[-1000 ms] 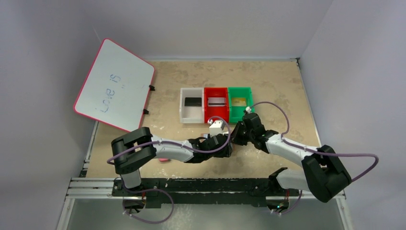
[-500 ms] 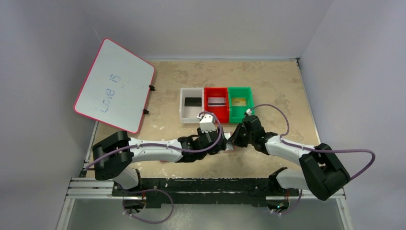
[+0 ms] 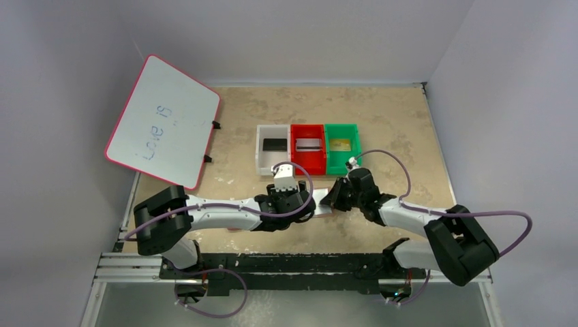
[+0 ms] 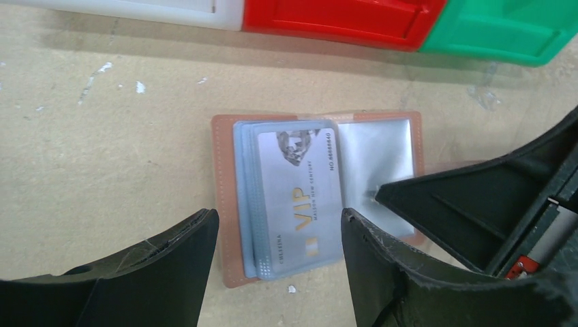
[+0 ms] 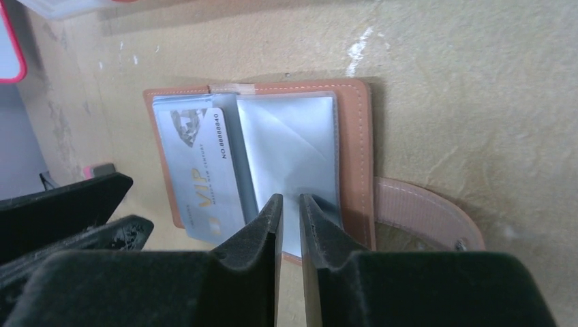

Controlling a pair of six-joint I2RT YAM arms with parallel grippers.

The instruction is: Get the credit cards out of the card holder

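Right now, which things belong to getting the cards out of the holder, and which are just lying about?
Job: card holder; VIP card in its sleeve; black card in white bin; silver card in red bin; gold card in green bin.
Lying about: whiteboard, pink block.

**A:** What is the room like?

**B:** Plain pale grey walls on three sides: a back wall, a left wall and a right wall. They box in a tan worktop mottled with paler patches.

**A:** Anything against them?

**B:** A whiteboard with a red rim leans tilted at the left wall. "Love is" is handwritten on it, and two black clips sit on its right edge.

**A:** And the near edge?

**B:** An aluminium rail runs along it, with a grey surface below. The light is soft and even, and the shadows are faint.
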